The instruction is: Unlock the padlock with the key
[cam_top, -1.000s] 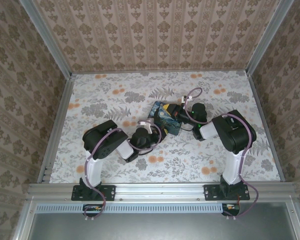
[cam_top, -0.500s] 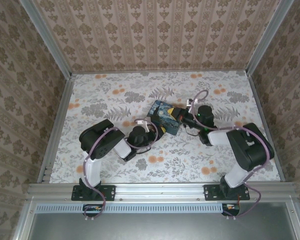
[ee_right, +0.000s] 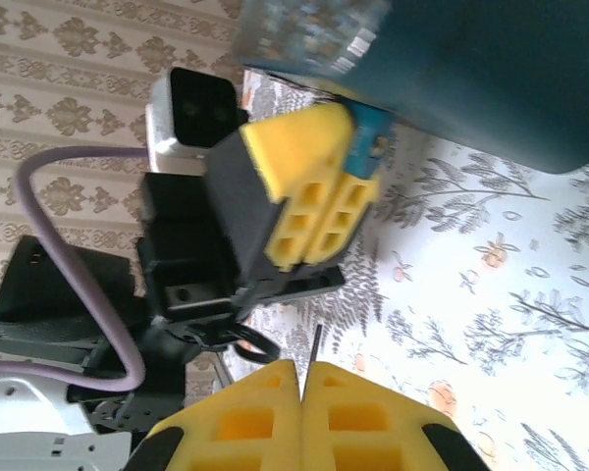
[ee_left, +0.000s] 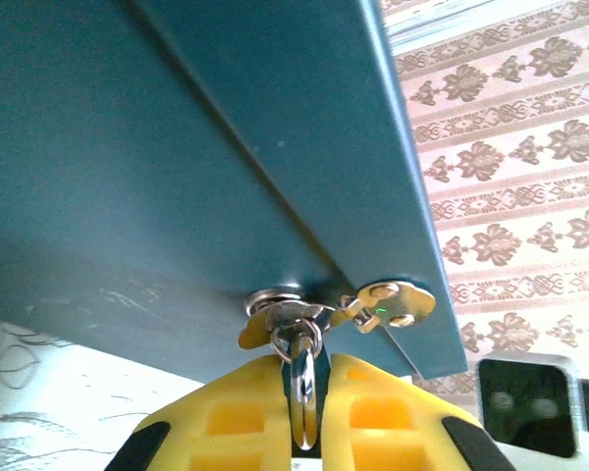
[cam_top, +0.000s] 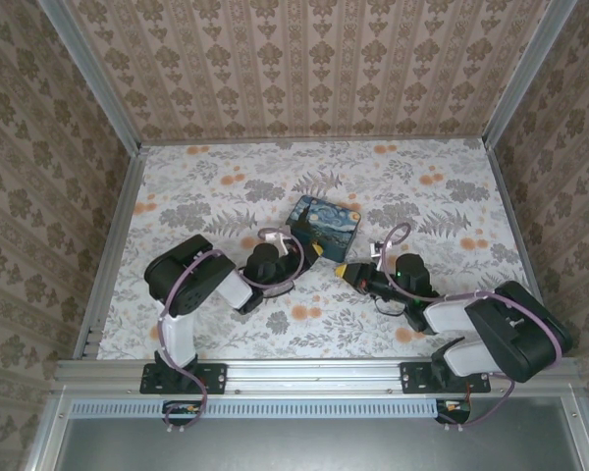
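The dark-blue painted box (cam_top: 326, 222) lies mid-table. My left gripper (cam_top: 316, 252) is at the middle of its near side. In the left wrist view its yellow fingers (ee_left: 240, 412) are shut on the padlock's metal shackle (ee_left: 305, 392), which hangs from the ring of the box's latch (ee_left: 285, 312). From the right wrist I see the blue-teal padlock (ee_right: 372, 130) body between those left fingers (ee_right: 309, 186), under the box (ee_right: 491, 69). My right gripper (cam_top: 344, 269) (ee_right: 301, 368) is apart from the box, shut on the key (ee_right: 314, 343), a thin dark sliver sticking out past its pads.
A second brass hasp plate (ee_left: 393, 304) sits on the box edge beside the latch. Patterned walls close in the floral table (cam_top: 452, 206) on three sides. An aluminium rail (cam_top: 314, 373) runs along the near edge.
My right gripper has drawn back from the box's right side toward the near edge, keeping the key. The left gripper has stayed at the middle of the box's near side, shifting slightly left.
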